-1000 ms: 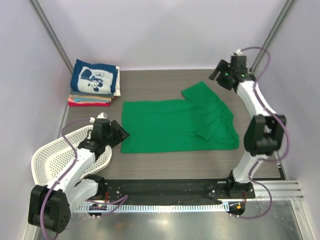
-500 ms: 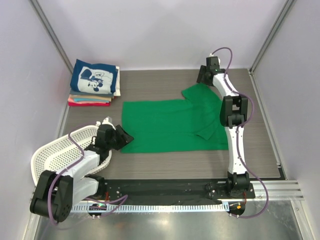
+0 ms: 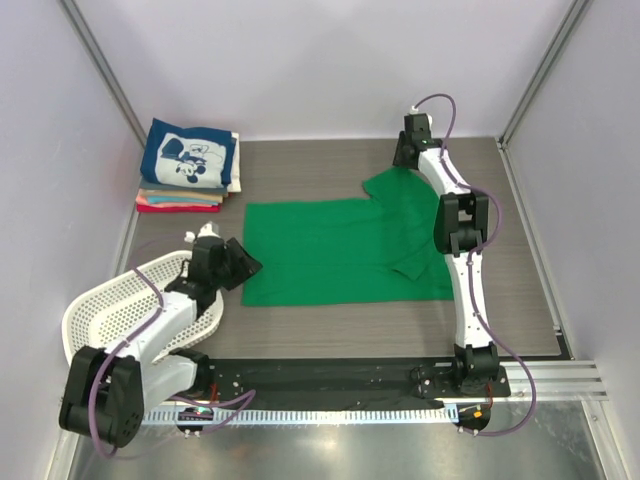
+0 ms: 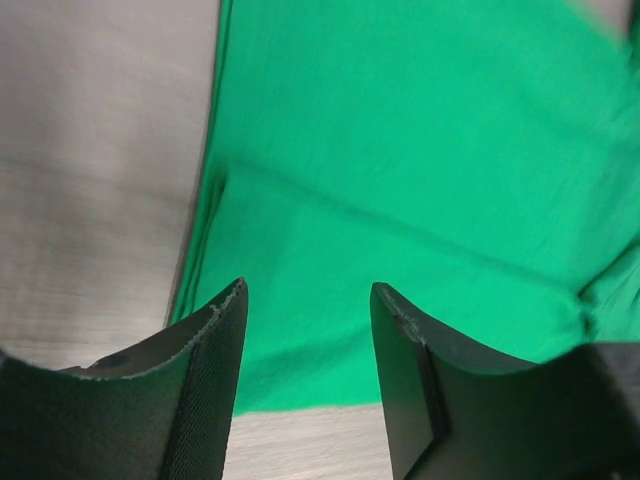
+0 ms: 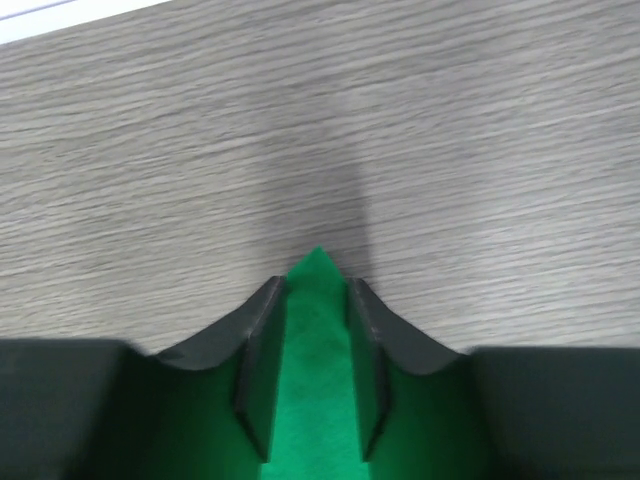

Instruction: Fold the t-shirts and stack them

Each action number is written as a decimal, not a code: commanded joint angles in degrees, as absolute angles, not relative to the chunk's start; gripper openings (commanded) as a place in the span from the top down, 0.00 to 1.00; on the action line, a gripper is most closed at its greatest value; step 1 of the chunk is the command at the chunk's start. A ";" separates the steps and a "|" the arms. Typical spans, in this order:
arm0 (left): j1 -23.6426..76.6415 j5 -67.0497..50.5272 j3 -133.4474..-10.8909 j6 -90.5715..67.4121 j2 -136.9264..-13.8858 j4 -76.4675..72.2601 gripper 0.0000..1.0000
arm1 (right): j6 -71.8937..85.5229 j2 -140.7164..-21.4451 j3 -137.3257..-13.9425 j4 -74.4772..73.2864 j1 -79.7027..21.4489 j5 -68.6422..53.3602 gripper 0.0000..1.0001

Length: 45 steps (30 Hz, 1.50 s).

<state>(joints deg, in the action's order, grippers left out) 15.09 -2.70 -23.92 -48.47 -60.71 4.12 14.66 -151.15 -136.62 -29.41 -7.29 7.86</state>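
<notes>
Awaiting most of its folds, the green t-shirt (image 3: 340, 250) is lying spread on the surface (image 3: 300, 170), while finished tees (image 3: 188, 165) are sitting stacked at the far left corner. The right pincer (image 5: 315, 290) is closing on the shirt's far sleeve tip, nearly closed. The left pincer (image 4: 308, 300) is hovering half open over the near left hem.

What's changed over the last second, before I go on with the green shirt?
The right gripper swung from high at the back right, down and left onto the far sleeve of the green t-shirt; its fingers now straddle the sleeve tip, grip unconfirmed. The left gripper, open, only shifted slightly at the shirt's near-left corner. The shirt, the folded stack and the basket stayed put.
</notes>
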 commanded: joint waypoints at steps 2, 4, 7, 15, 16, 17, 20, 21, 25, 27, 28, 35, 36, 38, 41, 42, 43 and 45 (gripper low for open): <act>15.03 6.76 -35.58 -43.61 -60.55 12.04 0.45 | 15.11 -151.52 -135.00 -28.74 -8.09 6.42 0.74; 14.42 8.96 -38.48 -42.80 -64.40 12.30 0.42 | 15.38 -151.44 -134.22 -28.57 -8.09 6.07 0.88; 13.01 8.44 -45.16 -43.07 -72.55 11.95 0.42 | 15.91 -151.00 -132.90 -27.77 -8.09 5.71 0.98; 12.22 11.51 -64.82 -39.48 -94.99 10.11 0.43 | 17.14 -144.94 -120.60 -20.14 -8.17 6.41 0.99; 12.22 11.77 -66.60 -38.94 -97.27 10.28 0.44 | 17.31 -143.45 -117.98 -19.34 -8.17 6.59 0.99; 12.13 12.13 -68.19 -38.41 -99.82 10.54 0.45 | 17.49 -142.92 -116.82 -17.94 -8.17 6.77 0.99; 11.69 12.83 -73.90 -35.60 -106.86 11.42 0.46 | 17.58 -141.16 -113.47 -16.18 -8.09 6.50 0.99; 11.69 12.92 -74.79 -35.25 -109.49 11.43 0.46 | 17.58 -141.07 -112.94 -16.00 -8.17 6.07 0.99; 11.34 14.85 -79.79 -33.75 -113.64 12.48 0.46 | 17.40 -141.42 -113.12 -15.73 -8.17 5.10 0.99; 11.16 15.38 -80.85 -32.87 -115.65 12.66 0.46 | 17.32 -141.59 -113.12 -15.82 -8.17 4.75 0.99; 10.99 15.47 -82.08 -32.70 -116.45 12.74 0.46 | 17.40 -141.59 -113.12 -15.73 -8.09 4.75 0.99; 10.90 15.29 -86.21 -31.73 -121.64 14.41 0.47 | 17.23 -141.94 -113.12 -15.64 -7.91 3.52 0.99; 10.90 15.38 -86.57 -31.64 -121.99 14.68 0.47 | 17.23 -141.94 -113.12 -15.64 -7.91 3.43 0.99; 10.90 15.73 -87.71 -31.55 -123.39 15.29 0.48 | 17.14 -141.94 -113.12 -15.64 -7.82 3.17 0.99; 10.81 15.03 -87.98 -31.73 -124.01 15.82 0.55 | 17.40 -142.21 -113.12 -15.64 -7.56 2.64 0.99; 10.90 14.86 -87.89 -31.90 -124.10 15.82 0.57 | 17.49 -142.29 -113.20 -15.56 -7.56 2.46 0.99; 10.81 14.59 -87.80 -31.99 -124.01 15.73 0.60 | 17.66 -142.29 -113.20 -15.56 -7.47 2.37 0.99; 10.90 14.06 -87.80 -32.08 -123.84 15.73 0.69 | 17.75 -142.21 -113.12 -15.56 -7.38 2.11 0.99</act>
